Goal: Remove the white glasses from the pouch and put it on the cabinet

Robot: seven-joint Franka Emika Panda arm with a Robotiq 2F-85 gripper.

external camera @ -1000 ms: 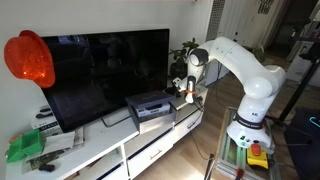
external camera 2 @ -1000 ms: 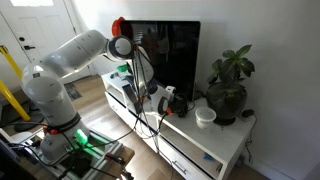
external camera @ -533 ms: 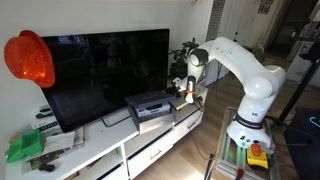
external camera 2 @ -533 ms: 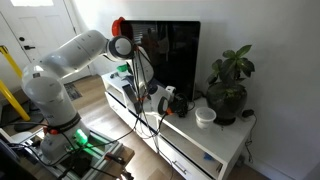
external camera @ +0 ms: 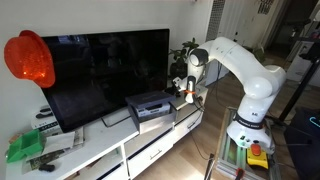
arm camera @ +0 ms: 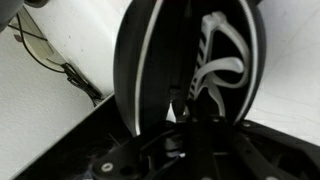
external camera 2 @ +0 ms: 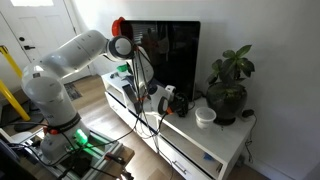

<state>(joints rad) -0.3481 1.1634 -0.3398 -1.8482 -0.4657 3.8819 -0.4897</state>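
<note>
In the wrist view a black oval pouch (arm camera: pixel 150 60) with a white rim line stands open on the white cabinet (arm camera: pixel 60 40). The white glasses (arm camera: pixel 222 60) lie inside its right half. My gripper (arm camera: pixel 186 115) is right at the pouch's lower edge, its dark fingers merging with the black pouch, and it is shut. In both exterior views the gripper (external camera: pixel 185 88) (external camera 2: pixel 166 100) is low over the long white cabinet (external camera: pixel 150 150) (external camera 2: pixel 195 145), in front of the television's end. The pouch is hidden by the gripper there.
A large television (external camera: pixel 100 70) (external camera 2: pixel 170 55) stands on the cabinet. A black box-shaped device (external camera: pixel 150 105) sits beside the gripper. A potted plant (external camera 2: pixel 228 82) and a white cup (external camera 2: pixel 205 117) stand at the cabinet's end. Black cables (arm camera: pixel 70 75) run across the top.
</note>
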